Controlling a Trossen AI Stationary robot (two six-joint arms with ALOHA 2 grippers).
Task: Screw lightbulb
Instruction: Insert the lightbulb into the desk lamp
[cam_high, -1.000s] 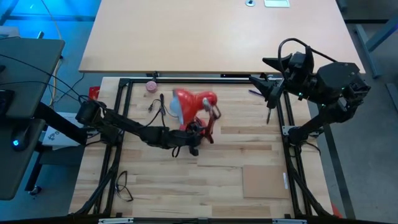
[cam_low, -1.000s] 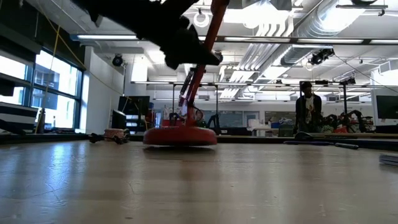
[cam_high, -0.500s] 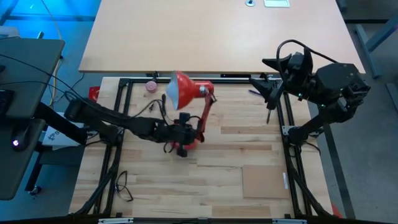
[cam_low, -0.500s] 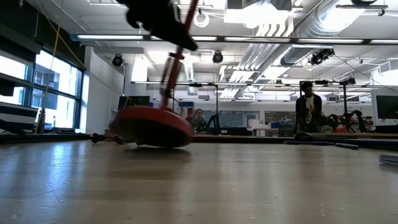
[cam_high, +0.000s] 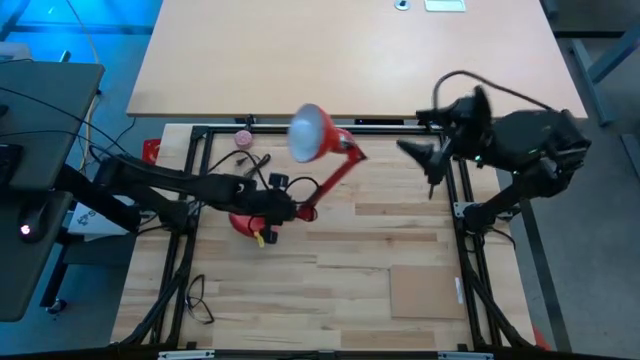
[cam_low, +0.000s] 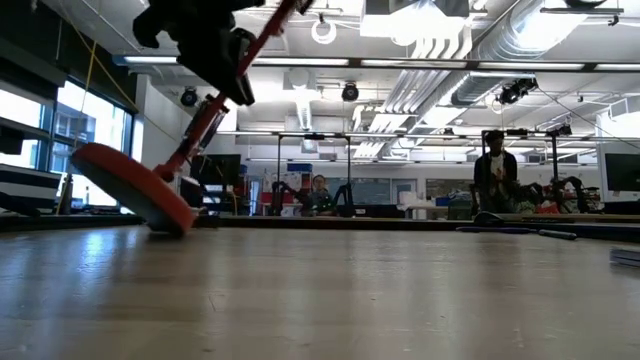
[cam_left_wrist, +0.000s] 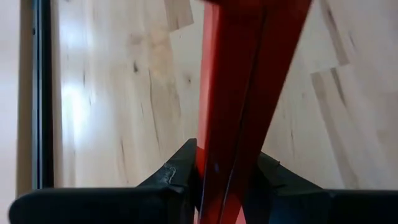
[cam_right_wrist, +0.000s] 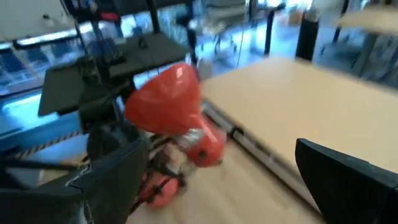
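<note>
Red lamp (cam_high: 318, 160) tilted, base (cam_low: 135, 190) tipped up on edge off wood table (cam_high: 400, 250) in low view. Left gripper (cam_high: 285, 205) clamped on lamp arm (cam_left_wrist: 249, 93), fingers (cam_left_wrist: 177, 174) tight either side. Right gripper (cam_high: 425, 160) moving near table's right frame, fingers wide apart, nothing in them. Lightbulb hidden, can't spot it anywhere. Small pink ball (cam_high: 242, 138) at far left corner. Person (cam_low: 495, 175) standing in background.
</note>
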